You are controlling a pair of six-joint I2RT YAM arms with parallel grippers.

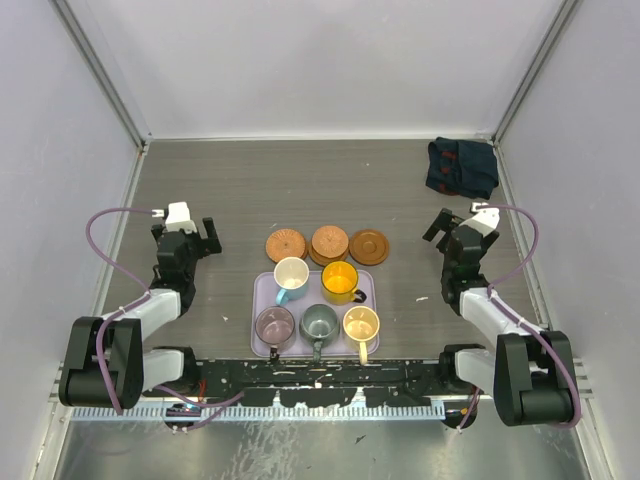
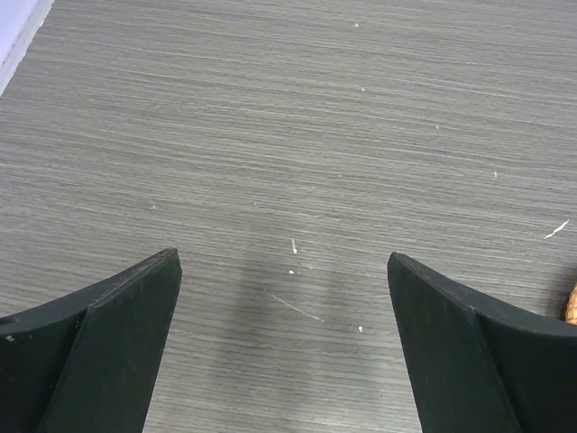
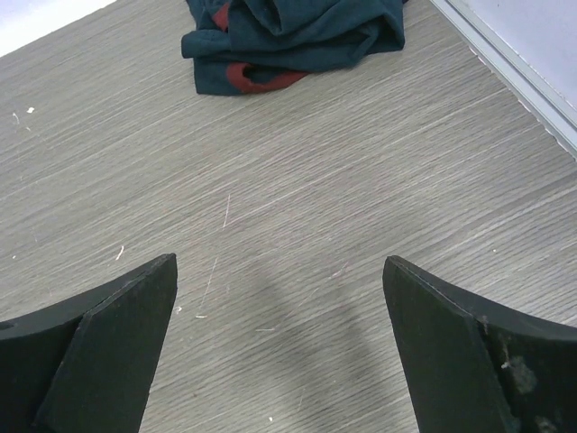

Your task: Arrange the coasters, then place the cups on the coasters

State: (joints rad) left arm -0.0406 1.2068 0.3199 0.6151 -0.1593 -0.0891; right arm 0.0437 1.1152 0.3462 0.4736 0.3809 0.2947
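Note:
Orange-brown coasters lie in a row behind the tray: one point(image 1: 286, 244) on the left, a thicker pile point(image 1: 329, 243) in the middle, one point(image 1: 368, 246) on the right. On the lavender tray point(image 1: 259, 300) stand several cups: light blue point(image 1: 291, 273), orange-yellow point(image 1: 339, 281), mauve point(image 1: 275, 324), grey-green point(image 1: 319, 322) and cream-yellow point(image 1: 361, 324). My left gripper point(image 1: 186, 232) point(image 2: 284, 255) hangs open over bare table left of the coasters; a coaster's edge point(image 2: 571, 305) peeks in at the right of its wrist view. My right gripper point(image 1: 458, 222) point(image 3: 279, 259) is open and empty, right of the coasters.
A crumpled dark blue cloth point(image 1: 462, 166) point(image 3: 293, 41) with red patches lies at the back right, ahead of the right gripper. White walls with metal rails point(image 1: 120, 100) close in the table on three sides.

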